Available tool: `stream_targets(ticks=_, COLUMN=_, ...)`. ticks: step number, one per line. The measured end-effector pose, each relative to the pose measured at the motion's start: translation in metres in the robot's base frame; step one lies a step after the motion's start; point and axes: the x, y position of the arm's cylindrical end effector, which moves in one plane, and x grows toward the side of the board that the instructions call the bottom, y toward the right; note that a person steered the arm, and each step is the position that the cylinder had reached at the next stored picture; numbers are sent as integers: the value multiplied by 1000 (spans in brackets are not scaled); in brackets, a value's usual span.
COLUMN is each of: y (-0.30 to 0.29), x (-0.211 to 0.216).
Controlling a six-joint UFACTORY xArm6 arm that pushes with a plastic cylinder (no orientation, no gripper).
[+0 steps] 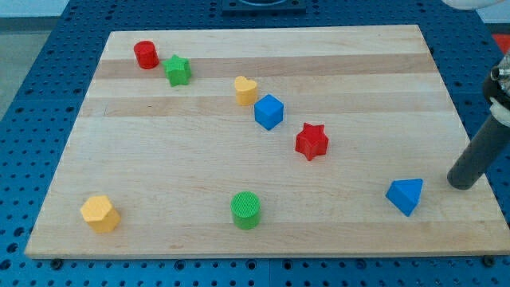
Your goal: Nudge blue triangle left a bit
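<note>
Blue triangle [406,195] near table [239,159] bottom-right corner, my tip [460,184] resting just to its right — apart, not touching; no pincer on rod, nothing held.

Blue triangle [406,195]: small solid block, bright blue, triangular face turned toward view's right, apex down. Rests flat on wooden board, low in view's right part, near bottom edge. Stands alone, well apart from other blocks. My tip [460,184] near, on view's right, not touching.
</note>
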Motion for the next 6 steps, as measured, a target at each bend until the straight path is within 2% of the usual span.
stream_targets(ticks=1, y=-13, x=0)
stream_targets(ticks=3, y=34, x=29)
stream_targets(ticks=4, y=-37, x=27)
stream_targets(ticks=5, y=-76, x=3)
stream_targets(ticks=6, y=-46, x=25)
